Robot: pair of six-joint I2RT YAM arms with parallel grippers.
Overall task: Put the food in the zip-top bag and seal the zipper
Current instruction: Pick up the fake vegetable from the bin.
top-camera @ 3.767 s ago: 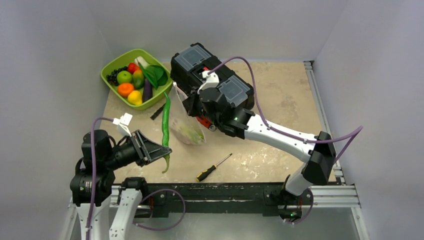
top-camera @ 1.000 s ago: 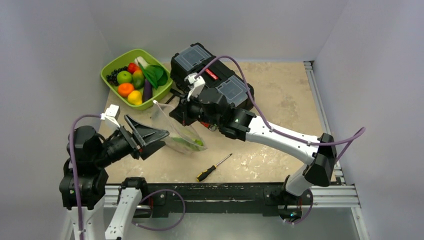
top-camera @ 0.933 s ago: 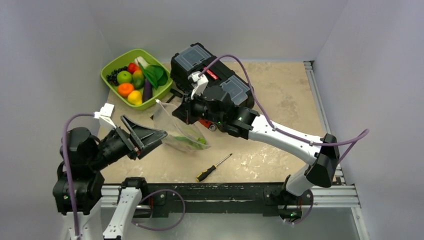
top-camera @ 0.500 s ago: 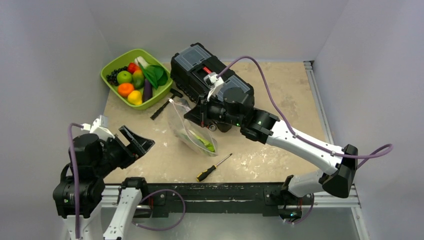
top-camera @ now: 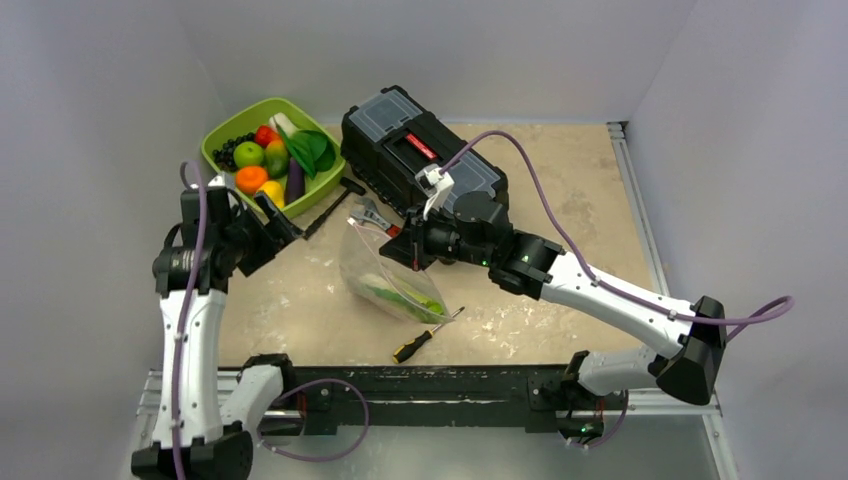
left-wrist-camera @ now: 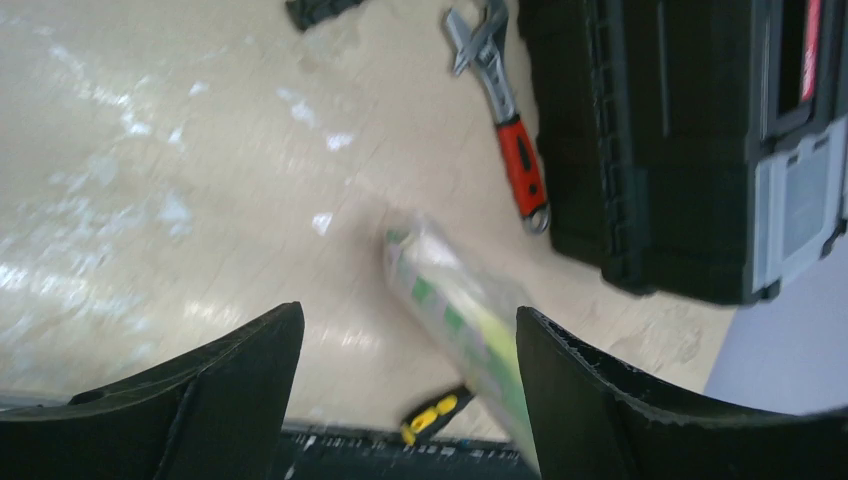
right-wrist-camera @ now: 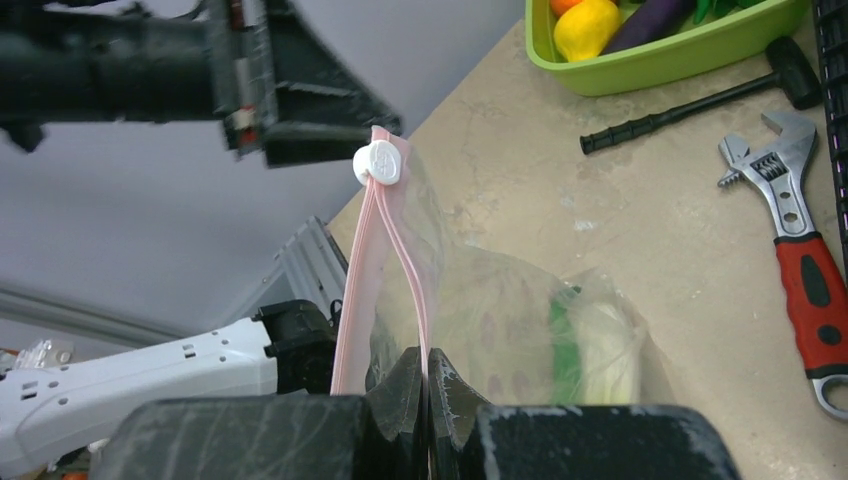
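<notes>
Clear zip-top bag | zipper pinched between right jaws; left jaws spread

No text is legible, even on the toolbox label.

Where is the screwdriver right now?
Top view: the screwdriver lies on the table near the front edge, its tip right by the clear bag.

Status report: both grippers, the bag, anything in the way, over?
Right gripper shut on zipper, holding zip-top bag up, green food inside. Left gripper open, empty, near green tray. Zipper unsealed. Screwdriver beside bag.
</notes>
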